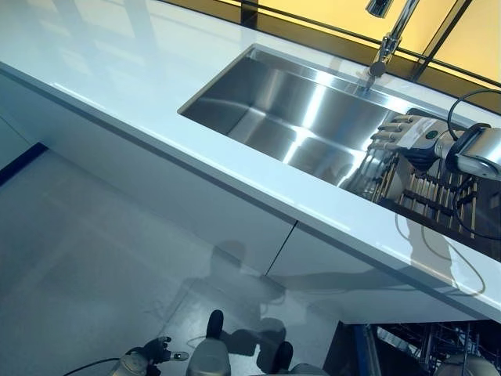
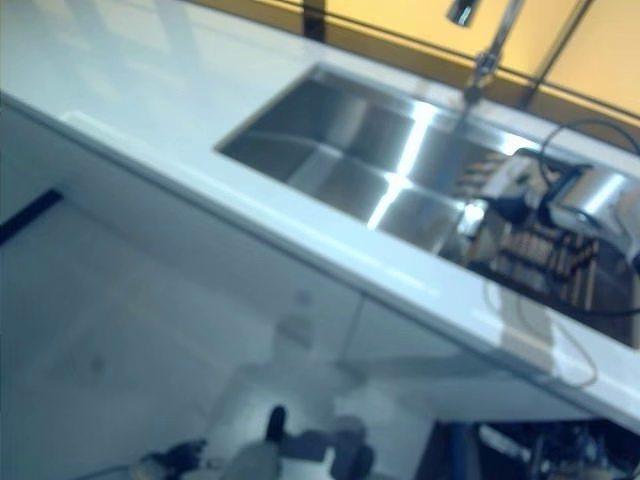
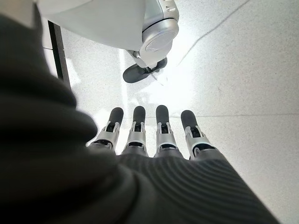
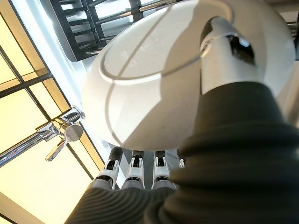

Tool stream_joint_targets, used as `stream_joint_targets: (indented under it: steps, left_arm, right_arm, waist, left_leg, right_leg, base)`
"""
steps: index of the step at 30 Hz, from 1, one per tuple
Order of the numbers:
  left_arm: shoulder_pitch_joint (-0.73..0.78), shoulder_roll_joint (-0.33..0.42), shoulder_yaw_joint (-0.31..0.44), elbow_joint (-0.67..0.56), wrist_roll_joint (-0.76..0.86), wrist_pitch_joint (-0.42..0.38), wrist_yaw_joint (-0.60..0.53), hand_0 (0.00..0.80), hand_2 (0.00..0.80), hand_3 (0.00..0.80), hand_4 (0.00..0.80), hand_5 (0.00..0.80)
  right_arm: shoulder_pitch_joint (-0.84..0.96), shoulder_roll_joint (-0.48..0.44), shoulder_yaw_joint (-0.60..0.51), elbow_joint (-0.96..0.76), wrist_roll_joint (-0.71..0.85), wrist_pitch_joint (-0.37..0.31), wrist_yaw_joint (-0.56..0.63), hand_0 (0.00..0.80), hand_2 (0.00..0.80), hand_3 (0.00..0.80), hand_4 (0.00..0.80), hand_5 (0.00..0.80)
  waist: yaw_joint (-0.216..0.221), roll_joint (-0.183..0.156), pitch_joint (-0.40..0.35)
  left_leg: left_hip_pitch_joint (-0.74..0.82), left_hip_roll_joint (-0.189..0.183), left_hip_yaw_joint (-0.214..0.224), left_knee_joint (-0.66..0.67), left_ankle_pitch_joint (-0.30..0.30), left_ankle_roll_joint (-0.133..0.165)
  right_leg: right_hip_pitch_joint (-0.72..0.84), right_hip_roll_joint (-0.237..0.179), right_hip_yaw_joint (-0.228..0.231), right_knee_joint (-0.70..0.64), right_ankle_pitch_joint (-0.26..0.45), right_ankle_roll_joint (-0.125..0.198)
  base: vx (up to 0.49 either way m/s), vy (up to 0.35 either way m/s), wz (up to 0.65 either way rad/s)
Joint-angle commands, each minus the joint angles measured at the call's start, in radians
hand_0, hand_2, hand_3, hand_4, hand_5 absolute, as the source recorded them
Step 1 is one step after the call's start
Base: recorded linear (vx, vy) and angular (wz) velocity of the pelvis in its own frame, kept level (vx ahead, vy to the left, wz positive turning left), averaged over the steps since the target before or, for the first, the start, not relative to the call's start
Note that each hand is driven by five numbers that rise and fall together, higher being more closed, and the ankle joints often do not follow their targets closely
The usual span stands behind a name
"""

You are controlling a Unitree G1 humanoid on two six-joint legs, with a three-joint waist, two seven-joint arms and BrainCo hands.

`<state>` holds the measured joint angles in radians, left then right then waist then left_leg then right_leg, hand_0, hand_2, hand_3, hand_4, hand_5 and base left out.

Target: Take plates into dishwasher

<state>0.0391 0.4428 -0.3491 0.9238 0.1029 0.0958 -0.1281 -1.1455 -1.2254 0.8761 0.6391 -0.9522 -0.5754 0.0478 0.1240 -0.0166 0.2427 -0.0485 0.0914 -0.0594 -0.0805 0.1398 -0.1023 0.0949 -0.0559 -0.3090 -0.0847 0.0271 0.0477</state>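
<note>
From where I stand, the right hand (image 1: 419, 141) is at the right edge of the left eye view, over the dark dish rack (image 1: 438, 196) that sits in the right end of the steel sink (image 1: 290, 117). Its own wrist view tells the rest: a white plate (image 4: 154, 88) fills the middle of that picture, its underside with the raised foot ring facing the camera. The thumb (image 4: 224, 51) lies curled across that underside at the upper right, while the fingers (image 4: 135, 168) pass behind the rim at the bottom. I read that as a pinch across the edge, not yet closed on the plate. The rack's black bars show at the top of that view, and the tap (image 4: 60, 135) at the left.

The plate looks like glazed ceramic (stiff, smooth, probably fairly heavy for a pinch at one edge). I would expect it to be slippery against the metal fingers and to chip if it knocks a rack bar, the sink wall or the lip of the white table (image 1: 156, 102). Holding it by the rim, thumb on one face and fingers on the other, seems the sensible place; taking a little more of the rim into the hand would resist tilting.

The dishwasher (image 1: 438, 348) shows only as a dark open space with wire racks at the lower right, under the table. The left hand (image 3: 154, 135) hangs low over the floor (image 3: 243, 70), fingers straight and empty.
</note>
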Motion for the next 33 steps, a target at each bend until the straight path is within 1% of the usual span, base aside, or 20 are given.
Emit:
stream_joint_targets:
  steps: [1,10,14,18,33]
  left_arm:
    - [-0.023,0.049,-0.027,-0.01,-0.001,-0.012,0.015,0.0,0.0,0.0,0.0,0.0]
    - [-0.024,0.05,-0.022,-0.009,0.001,-0.015,0.015,0.0,0.0,0.0,0.0,0.0]
    - [-0.025,0.051,-0.018,-0.016,0.0,-0.009,0.015,0.0,0.0,0.0,0.0,0.0]
    - [-0.026,0.052,-0.016,-0.012,0.004,-0.014,0.014,0.0,0.0,0.0,0.0,0.0]
    - [-0.032,0.053,-0.007,-0.014,-0.001,-0.013,0.015,0.0,0.0,0.0,0.0,0.0]
  right_arm:
    - [-0.069,-0.054,0.026,-0.009,0.008,0.021,0.002,0.0,0.0,0.0,0.0,0.0]
    - [-0.061,-0.059,0.02,0.013,0.002,0.023,0.002,0.0,0.0,0.0,0.0,0.0]
    - [-0.052,-0.066,0.013,-0.007,0.012,0.038,0.019,0.0,0.0,0.0,0.0,0.0]
    - [-0.041,-0.066,0.005,0.009,0.01,0.036,0.018,0.0,0.0,0.0,0.0,0.0]
    - [0.013,-0.075,-0.032,0.0,0.032,0.064,0.043,0.0,0.0,0.0,0.0,0.0]
  waist:
    - [0.014,-0.048,-0.003]
    - [0.013,-0.05,-0.002]
    - [0.01,-0.052,-0.001]
    - [0.011,-0.052,-0.001]
    - [0.001,-0.051,0.003]
  left_leg:
    - [0.019,0.021,0.071,0.036,-0.034,0.009]
    - [0.016,0.02,0.07,0.034,-0.033,0.01]
    - [0.015,0.02,0.073,0.033,-0.033,0.011]
    - [0.017,0.019,0.073,0.031,-0.034,0.012]
    - [0.013,0.021,0.081,0.027,-0.032,0.014]
  right_leg:
    - [-0.074,-0.032,0.022,0.135,-0.042,0.006]
    - [-0.078,-0.032,0.025,0.135,-0.04,0.006]
    - [-0.081,-0.032,0.028,0.135,-0.04,0.007]
    - [-0.079,-0.031,0.029,0.133,-0.039,0.007]
    - [-0.087,-0.03,0.037,0.131,-0.034,0.009]
  base:
    - [0.0,0.0,0.0]
    - [0.0,0.0,0.0]
    - [0.0,0.0,0.0]
    - [0.0,0.0,0.0]
    - [0.0,0.0,0.0]
